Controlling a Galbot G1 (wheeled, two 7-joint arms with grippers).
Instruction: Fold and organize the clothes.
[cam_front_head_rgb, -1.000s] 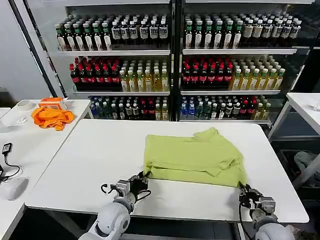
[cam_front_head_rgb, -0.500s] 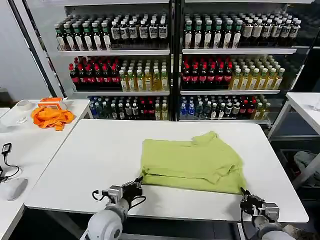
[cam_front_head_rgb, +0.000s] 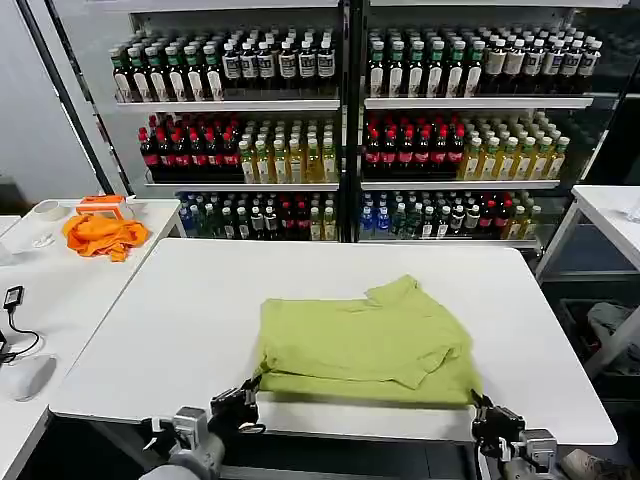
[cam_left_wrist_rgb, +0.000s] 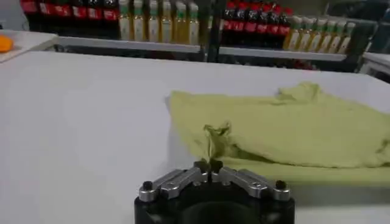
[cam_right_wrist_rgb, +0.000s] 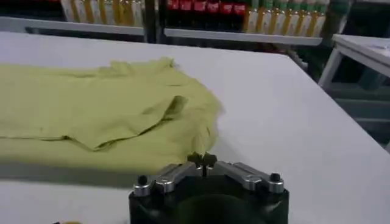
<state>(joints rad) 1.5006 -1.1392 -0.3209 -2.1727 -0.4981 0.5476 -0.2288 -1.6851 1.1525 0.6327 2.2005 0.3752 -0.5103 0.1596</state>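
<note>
One folded T-shirt (cam_front_head_rgb: 366, 343), two grippers (cam_front_head_rgb: 249, 389) (cam_front_head_rgb: 479, 406) pinching its corners

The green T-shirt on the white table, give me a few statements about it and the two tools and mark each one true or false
1. The green T-shirt lies near the front edge of the white table. True.
2. The left tool is open and clear of the shirt. False: it is shut on a pinch of the shirt's near left corner.
3. The right tool is shut at the shirt's near right corner. True.
4. The shirt is spread out flat with both sleeves showing. False: it is folded over itself into layers.
5. The orange cloth lies on top of the shirt. False: it sits on a separate table to the left.
</note>
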